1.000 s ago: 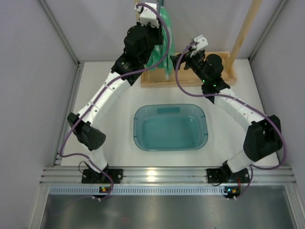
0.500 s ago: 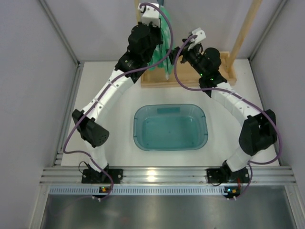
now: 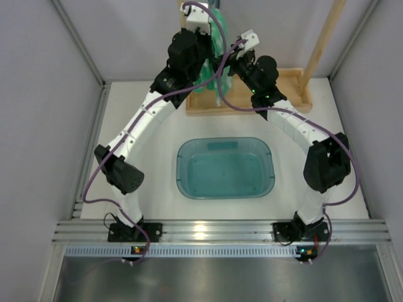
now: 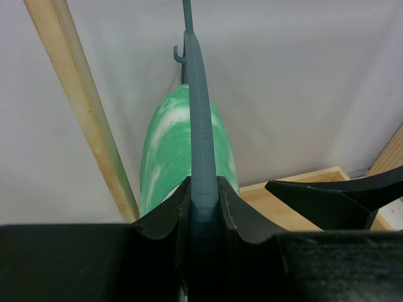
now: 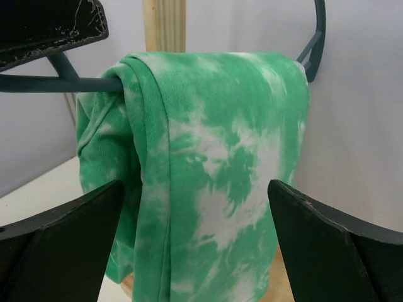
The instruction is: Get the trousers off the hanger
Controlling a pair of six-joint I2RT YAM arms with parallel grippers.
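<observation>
The green, white-blotched trousers (image 5: 208,163) hang folded over the bar of the thin grey-blue hanger (image 4: 201,126) at the back of the cell, above the wooden frame. From one end, my left gripper (image 4: 203,185) is shut on the hanger's arm, which runs straight out between its fingers. My right gripper (image 5: 195,189) stands wide open in front of the hanging trousers, one finger on each side and neither touching the cloth. In the top view the trousers (image 3: 218,44) show only partly between the two wrists.
A translucent teal tub (image 3: 225,168) stands in the middle of the table, nearer than the frame. The light wooden frame has a base tray (image 3: 283,100) and upright posts (image 3: 324,41), one close beside the trousers (image 4: 82,113). White walls close in the back and sides.
The right arm has swung left and forward until its open gripper faces the trousers. The left gripper closed onto the hanger early in this second and has since held still.
</observation>
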